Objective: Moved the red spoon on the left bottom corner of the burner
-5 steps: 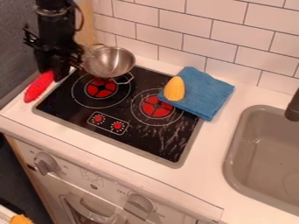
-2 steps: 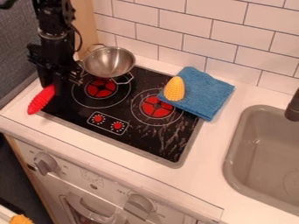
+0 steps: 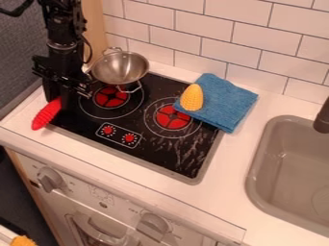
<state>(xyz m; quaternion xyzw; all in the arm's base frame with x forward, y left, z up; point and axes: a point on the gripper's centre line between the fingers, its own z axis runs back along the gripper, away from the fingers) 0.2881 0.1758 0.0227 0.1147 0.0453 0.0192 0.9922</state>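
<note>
Well, with the stove (image 3: 138, 153) as the dial, an orange thing (image 3: 23, 240) shows far out at 7 o'clock, low in the corner, too cut off to name. The spoon (image 3: 46, 115), red and ribbed, is at 9 o'clock, slanting across the stove's edge towards the table (image 3: 18, 122); whether it touches either, I cannot tell. One oven knob (image 3: 50, 179) sits at 7 to 8 o'clock, below the table's front edge.

The gripper (image 3: 59, 97) hangs at 10 o'clock, pinching the spoon's upper end, which it partly hides. The arm (image 3: 61, 41) comes down from 11 o'clock, in front of a wooden board (image 3: 94, 29), and covers part of the stove's left edge.

The left burner (image 3: 111, 97) is at 11 o'clock. The pot (image 3: 120, 68) stands just before 12, near the gripper on its right, so it crowds that side; its near handle reaches over the burner. The control panel (image 3: 120, 135) is near 7.

A second oven knob (image 3: 154, 225) is at 6. The right burner (image 3: 172, 117) is towards 3, the corn (image 3: 191, 97) at 2, resting on the towel (image 3: 225, 104), which overlaps the stove's edge between 2 and 3. The sink (image 3: 289, 168) lies at 4, the tap (image 3: 323, 117) at 3.
</note>
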